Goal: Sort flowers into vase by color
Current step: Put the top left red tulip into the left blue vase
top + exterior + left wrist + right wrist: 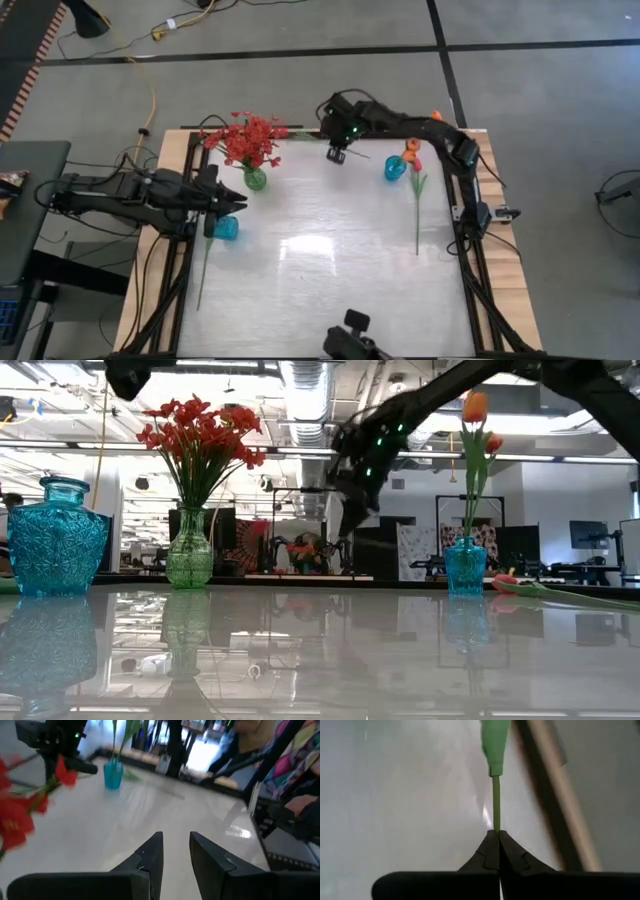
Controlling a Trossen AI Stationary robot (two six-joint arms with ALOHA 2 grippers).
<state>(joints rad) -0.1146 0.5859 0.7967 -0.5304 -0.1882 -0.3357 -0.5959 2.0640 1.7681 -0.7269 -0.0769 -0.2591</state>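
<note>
Bushy red sprays (250,140) stand in a green glass vase (255,180) at the far left. A small teal vase (395,168) at the far right holds two orange tulips. A red-pink tulip (417,205) lies on the table beside it, and a long green stem (204,265) lies near the left edge. My right gripper (337,153) is near the far edge, shut on a thin green stem (496,800). My left gripper (176,852) is only slightly open, next to a big teal vase (228,228). My right gripper pinches the thin bare part of a green stem (496,822) between its two fingertips, below where the stem thickens (494,745). The fingers lie along the stem, which runs straight on from them. The blossom end shows beside the red sprays.
The big teal vase (58,550) stands at the left, close to my left gripper. Wooden rails (495,250) and black frame bars border the table. The middle and near part of the glossy white tabletop (320,280) holds nothing. A camera mount (350,335) sits at the near edge.
</note>
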